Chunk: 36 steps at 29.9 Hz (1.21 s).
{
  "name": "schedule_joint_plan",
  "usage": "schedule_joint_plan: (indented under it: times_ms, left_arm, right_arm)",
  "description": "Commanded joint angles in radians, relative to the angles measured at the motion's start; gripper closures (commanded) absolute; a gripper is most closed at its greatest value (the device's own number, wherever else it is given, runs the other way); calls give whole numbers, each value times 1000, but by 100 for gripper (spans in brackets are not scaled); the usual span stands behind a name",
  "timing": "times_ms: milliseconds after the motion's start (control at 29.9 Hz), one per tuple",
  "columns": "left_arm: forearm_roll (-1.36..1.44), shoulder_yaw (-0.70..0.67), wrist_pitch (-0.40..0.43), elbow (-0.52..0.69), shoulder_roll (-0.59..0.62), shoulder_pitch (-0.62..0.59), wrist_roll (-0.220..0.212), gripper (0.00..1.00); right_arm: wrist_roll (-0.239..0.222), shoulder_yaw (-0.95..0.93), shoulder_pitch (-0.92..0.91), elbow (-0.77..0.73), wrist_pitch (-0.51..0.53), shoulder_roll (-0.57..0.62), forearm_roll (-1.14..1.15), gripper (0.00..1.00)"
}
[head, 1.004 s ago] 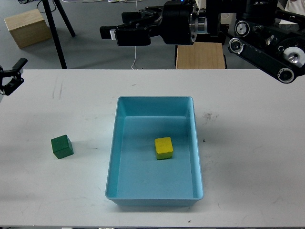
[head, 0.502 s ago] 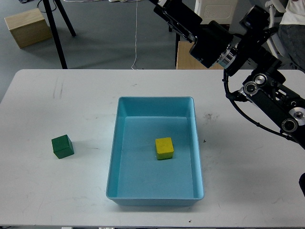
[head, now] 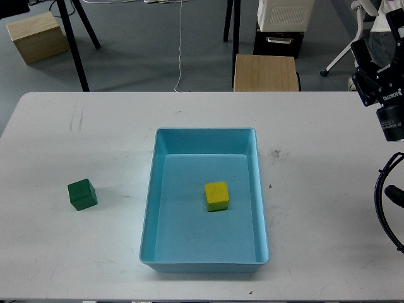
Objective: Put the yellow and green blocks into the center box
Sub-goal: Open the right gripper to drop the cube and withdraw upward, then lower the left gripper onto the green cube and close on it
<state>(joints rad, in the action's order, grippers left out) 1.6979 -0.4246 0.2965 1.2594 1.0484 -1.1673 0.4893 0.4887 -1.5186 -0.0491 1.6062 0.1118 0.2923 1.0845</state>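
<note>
A yellow block (head: pixel 216 196) lies inside the light blue box (head: pixel 161 189) at the middle of the white table. A green block (head: pixel 82 193) sits on the table left of the box, about a hand's width from its left wall. Part of my right arm shows at the right edge, far from both blocks. Its gripper (head: pixel 372 69) is dark and partly cut off by the frame, and it is open. Part of my left arm shows at the top left corner; its gripper is out of view.
Beyond the table's far edge stand a wooden stool (head: pixel 265 72), a wooden crate (head: pixel 36 36) and black stand legs (head: pixel 76 44). A black cable loop (head: pixel 382 208) hangs at the right edge over the table.
My right arm has swung from above the far side of the box to the right edge of the view. The left gripper left the view. The blocks have not moved.
</note>
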Motion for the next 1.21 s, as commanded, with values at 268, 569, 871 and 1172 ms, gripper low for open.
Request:
schedule_joint_plan:
  times_ms: [268, 569, 871, 1172]
  left_arm:
    - [377, 268, -204, 120, -24, 67, -1, 16]
    - [468, 432, -154, 123, -91, 55, -1, 8]
    - [468, 480, 72, 109, -108, 64, -1, 5]
    - [484, 516, 105, 57, -151, 69, -1, 5]
  right_arm:
    - [0, -187, 304, 49, -67, -1, -37, 1]
    - [0, -207, 480, 41, -67, -4, -61, 1]
    - [0, -203, 505, 38, -67, -15, -80, 1]
    - [0, -207, 517, 35, -67, -16, -80, 1]
